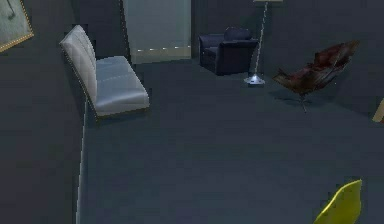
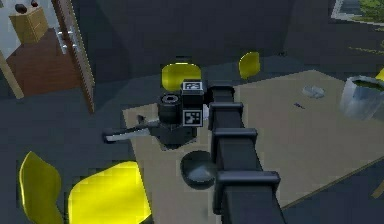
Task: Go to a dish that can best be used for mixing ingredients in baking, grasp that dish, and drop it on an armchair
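Grasp step. Cannot tell what fingers [image 2: 125, 135] hold, just beyond dark round bowl [image 2: 197, 172] on tan counter [image 2: 300, 130]. Next: probably retract toward bowl.

Both rooms are dim. Forward view: brightest is the white chair at left. Arm side view: brightest at 10 o'clock, past the wooden door [image 2: 80, 60].

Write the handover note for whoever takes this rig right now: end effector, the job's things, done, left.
End effector: out at the table's edge, holding nothing.
Bowl: dark, on the table beside the arm, not grasped.
Armchair: dark blue, far across the room in the forward view, next to the floor lamp.
Done: robot is at the bowl's table.
Left: grasp the bowl, drive to the armchair, drop it there.
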